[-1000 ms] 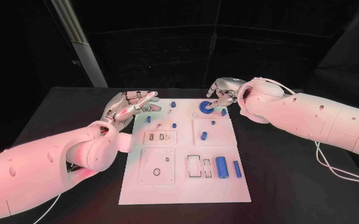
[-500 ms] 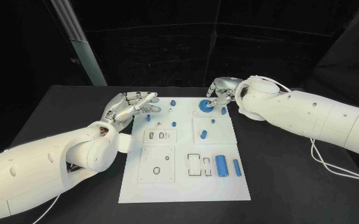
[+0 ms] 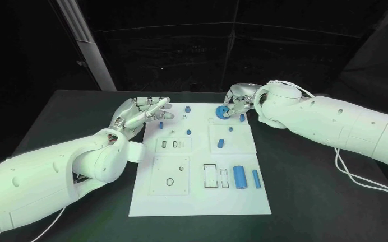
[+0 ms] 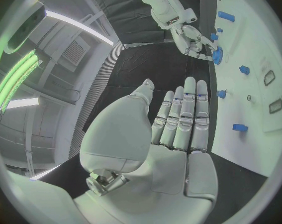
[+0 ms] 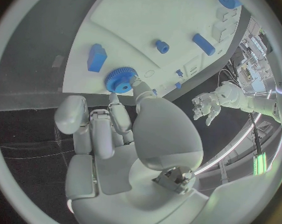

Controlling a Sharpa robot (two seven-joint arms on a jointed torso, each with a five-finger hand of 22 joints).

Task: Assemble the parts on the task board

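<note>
- Board [image 3: 199, 197]: white plate at centre of the head view, on the black table [image 3: 315, 197].
- Gear [image 3: 222, 113]: blue, toothed, at the board's upper edge, right of centre.
- Right hand [image 3: 240, 99]: over the gear; thumb and a fingertip touch its rim, apparently pinching it.
- Left hand [image 3: 141, 112]: left of the board's upper corner, fingers straight and pressed together, holding nothing.
- Cylinder [image 3: 239, 176]: blue, lying at the board's lower right.

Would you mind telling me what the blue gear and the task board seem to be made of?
The blue gear looks like matte moulded or printed plastic: uniform blue colour, fine teeth, no metallic shine. The task board looks like a rigid white plate, plastic or painted, with a smooth, dull surface and cleanly cut slots; the look leaves the exact material open.
</note>
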